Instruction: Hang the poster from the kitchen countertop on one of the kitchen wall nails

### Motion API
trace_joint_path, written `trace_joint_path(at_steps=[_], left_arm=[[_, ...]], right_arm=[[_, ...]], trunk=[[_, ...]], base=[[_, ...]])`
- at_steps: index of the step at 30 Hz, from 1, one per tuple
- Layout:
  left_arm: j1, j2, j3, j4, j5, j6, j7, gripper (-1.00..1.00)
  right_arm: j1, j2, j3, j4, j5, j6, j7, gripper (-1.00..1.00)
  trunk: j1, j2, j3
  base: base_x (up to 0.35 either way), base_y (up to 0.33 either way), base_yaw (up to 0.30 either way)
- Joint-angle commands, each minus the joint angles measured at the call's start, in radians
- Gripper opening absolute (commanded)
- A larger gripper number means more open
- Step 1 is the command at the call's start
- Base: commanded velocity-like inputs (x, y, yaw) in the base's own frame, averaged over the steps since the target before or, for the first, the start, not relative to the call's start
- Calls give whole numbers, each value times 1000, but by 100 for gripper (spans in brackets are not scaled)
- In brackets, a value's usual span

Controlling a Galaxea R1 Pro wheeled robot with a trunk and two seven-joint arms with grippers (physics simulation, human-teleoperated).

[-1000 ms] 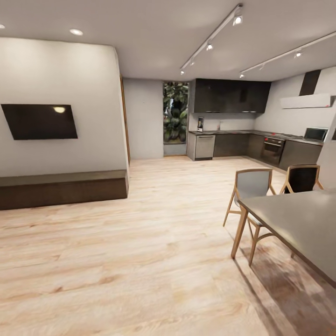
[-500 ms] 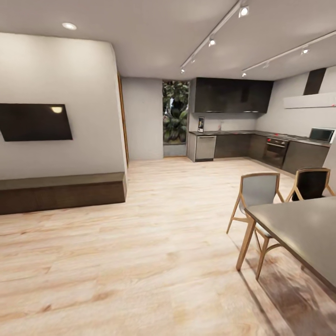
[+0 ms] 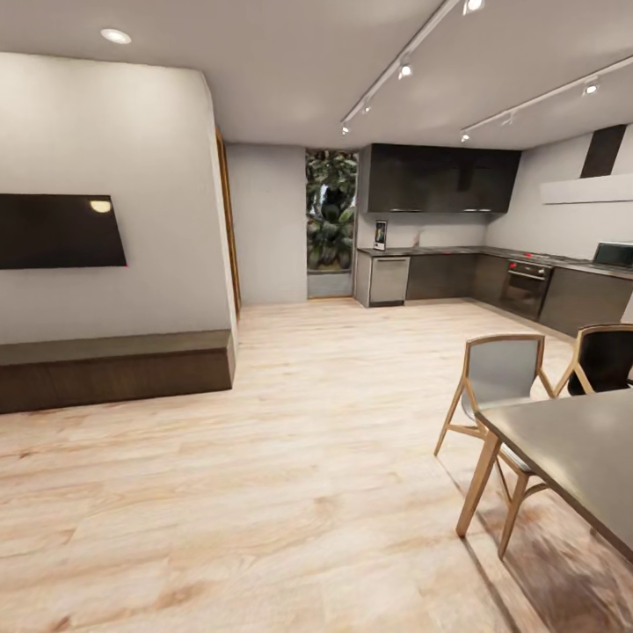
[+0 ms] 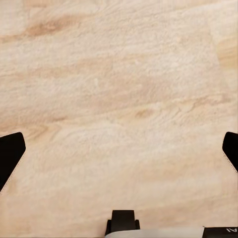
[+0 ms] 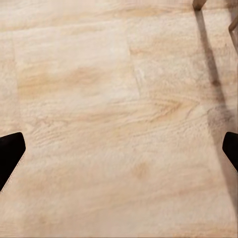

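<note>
Standing far off on the counter (image 3: 457, 251), the poster (image 3: 380, 235) is too small to read. Both claws, left (image 4: 119, 153) and right (image 5: 119, 153), hang wide open over the wood floor (image 3: 290, 457).

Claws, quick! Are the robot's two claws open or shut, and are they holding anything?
Left claw: open, fingers spread wide, holding nothing, wooden floor below.
Right claw: open, holding nothing, above the floor.

Two chairs (image 3: 498, 378), one table (image 3: 576, 448), one television (image 3: 57, 231).
</note>
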Motion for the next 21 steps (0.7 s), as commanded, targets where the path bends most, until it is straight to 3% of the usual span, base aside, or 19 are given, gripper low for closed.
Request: trace_joint_path(at_steps=[1, 21], left_arm=[[0, 0, 0, -1, 0, -2, 0, 100], [0, 0, 0, -2, 0, -2, -1, 100]], right_arm=[[0, 0, 0, 1, 1, -3, 0, 100], [0, 0, 0, 0, 1, -3, 0, 100]], trunk=[[1, 0, -1], [1, 0, -1]], base=[[343, 0, 0], [343, 0, 0]])
